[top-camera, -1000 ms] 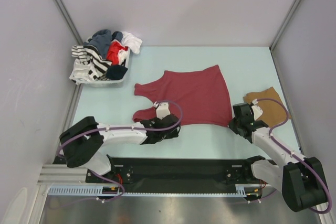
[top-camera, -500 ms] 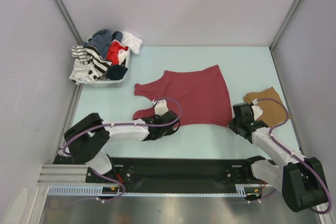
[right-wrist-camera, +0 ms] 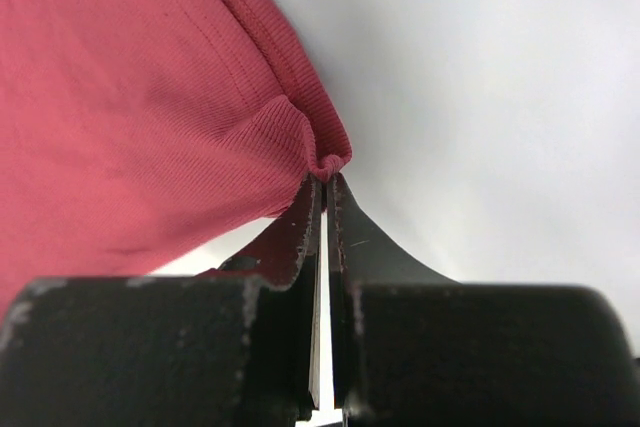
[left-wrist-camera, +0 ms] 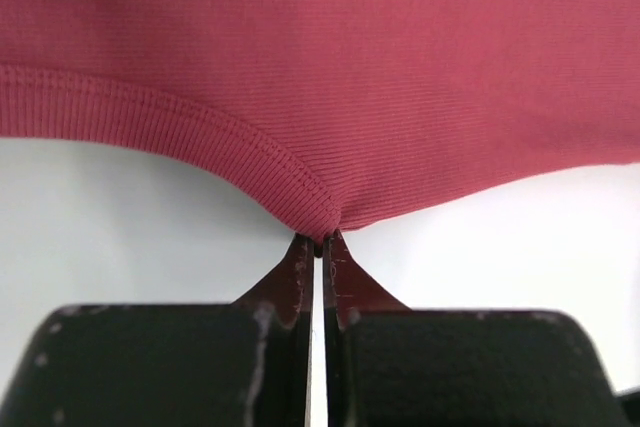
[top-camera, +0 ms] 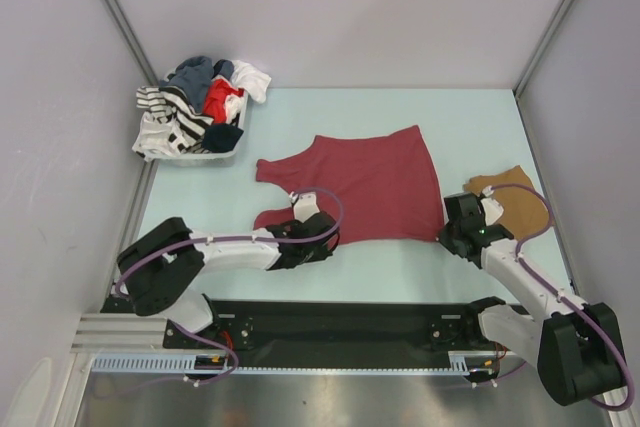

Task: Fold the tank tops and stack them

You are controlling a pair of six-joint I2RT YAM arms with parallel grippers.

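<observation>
Jaws pinched tight on a nip of ribbed edging, the left gripper [left-wrist-camera: 320, 243] holds the dark maroon tank top [top-camera: 375, 182] at its near armhole, while the right gripper [right-wrist-camera: 326, 178], jaws likewise closed on cloth, grips the near hem corner; the top lies spread flat mid-table [top-camera: 330, 112], a tan-brown tank top [top-camera: 520, 205] just beside its hem, and a basket [top-camera: 215, 157] of mixed clothes [top-camera: 200, 97] at the far left
</observation>
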